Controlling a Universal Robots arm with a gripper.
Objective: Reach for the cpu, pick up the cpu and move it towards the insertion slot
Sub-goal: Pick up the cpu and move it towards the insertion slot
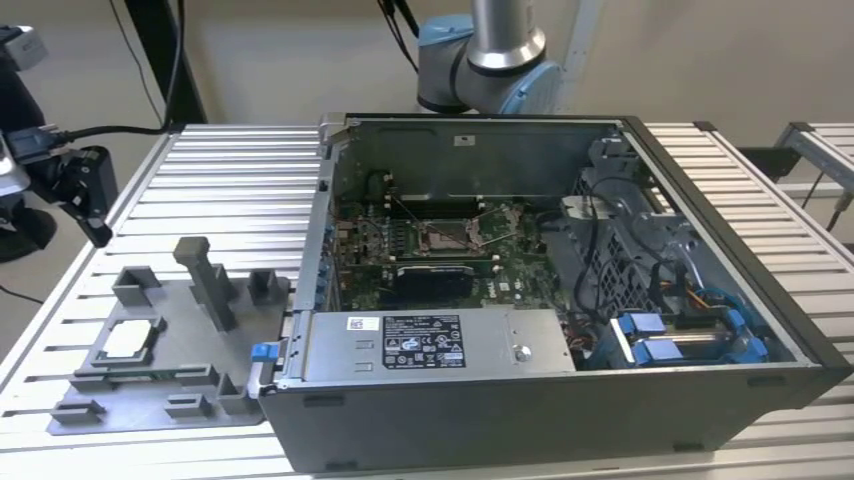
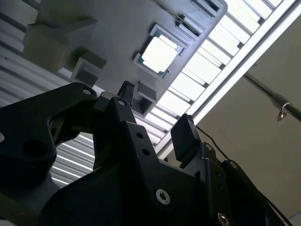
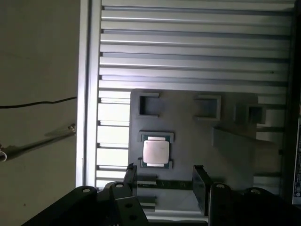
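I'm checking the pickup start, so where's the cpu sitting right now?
The cpu lies in a recess of the grey fixture tray at the exterior view's left, beside the open computer case, with the open claw not touching it.

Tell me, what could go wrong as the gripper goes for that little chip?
The open gripper is apart from the cpu, which lies flat in a grey fixture recess: the fingers might catch its edges or lose the thin chip. The insertion slot sits deep inside the computer case, so the case walls could get bumped.
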